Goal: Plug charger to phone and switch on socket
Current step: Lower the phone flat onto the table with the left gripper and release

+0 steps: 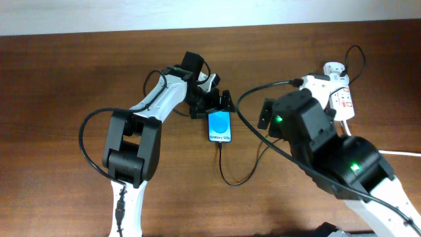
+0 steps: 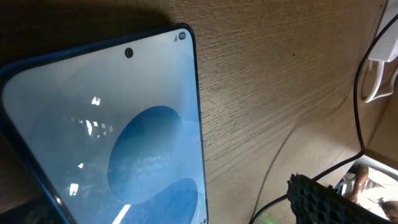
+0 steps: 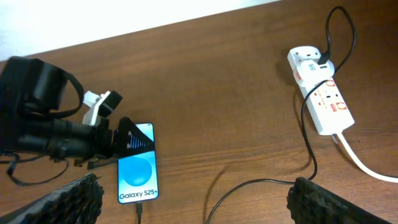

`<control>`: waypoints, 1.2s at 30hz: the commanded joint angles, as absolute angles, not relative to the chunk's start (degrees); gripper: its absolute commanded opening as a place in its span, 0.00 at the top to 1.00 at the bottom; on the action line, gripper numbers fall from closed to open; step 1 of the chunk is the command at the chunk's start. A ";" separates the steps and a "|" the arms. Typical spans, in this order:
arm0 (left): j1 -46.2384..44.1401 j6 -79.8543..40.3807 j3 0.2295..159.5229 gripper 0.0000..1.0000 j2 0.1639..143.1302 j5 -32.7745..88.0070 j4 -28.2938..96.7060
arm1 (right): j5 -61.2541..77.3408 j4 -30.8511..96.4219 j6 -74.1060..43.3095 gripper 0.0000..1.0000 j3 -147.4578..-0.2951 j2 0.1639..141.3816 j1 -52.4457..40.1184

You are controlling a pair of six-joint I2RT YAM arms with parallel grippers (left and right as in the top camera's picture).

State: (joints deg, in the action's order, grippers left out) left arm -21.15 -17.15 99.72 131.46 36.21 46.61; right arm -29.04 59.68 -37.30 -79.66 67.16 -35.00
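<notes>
- Where the white-and-black left arm [image 1: 141,125] stretches across the brown wooden surface [image 1: 59,79], its own black cable [image 1: 82,135] loops out on the arm's left side.
- At that arm's tip, the left end effector [image 1: 214,104] sits over the top edge of the phone [image 1: 220,127]. Its jaws are spread wider than the phone and grip nothing. In the right wrist view one black finger [image 3: 134,142] overlaps the screen's upper corner.
- Lying flat and screen up near the middle of the surface, the phone is black-edged and lit bright blue, with a darker round shape and dark "Galaxy S25+" text.
- Plugged into the phone's bottom edge, the charger [image 1: 220,158] is a thin black cable that curls away and passes under the right arm [image 1: 329,151].
- From overhead, that bulky black arm hides part of the cable.
- Above bare wood, the right end effector [image 3: 196,193] hangs with its jaws wide and empty.
- Far right, well apart from the phone, the socket is a white strip with red markings. The charger reaches a white adapter [image 3: 309,59] at one end, and a thick white cord [image 3: 367,165] leaves the other. I cannot tell how the switches are set.
</notes>
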 commanded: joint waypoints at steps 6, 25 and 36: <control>-20.62 -17.10 97.54 0.01 135.09 27.14 47.33 | -27.31 59.24 -38.76 0.01 -79.72 71.94 -34.68; -20.62 -17.10 97.54 0.01 135.09 23.90 49.80 | -26.92 59.61 -39.72 0.01 -79.72 71.96 -34.70; -20.56 -17.08 97.54 0.01 135.09 23.92 50.26 | -25.23 59.33 -39.72 0.01 -79.72 71.96 -34.68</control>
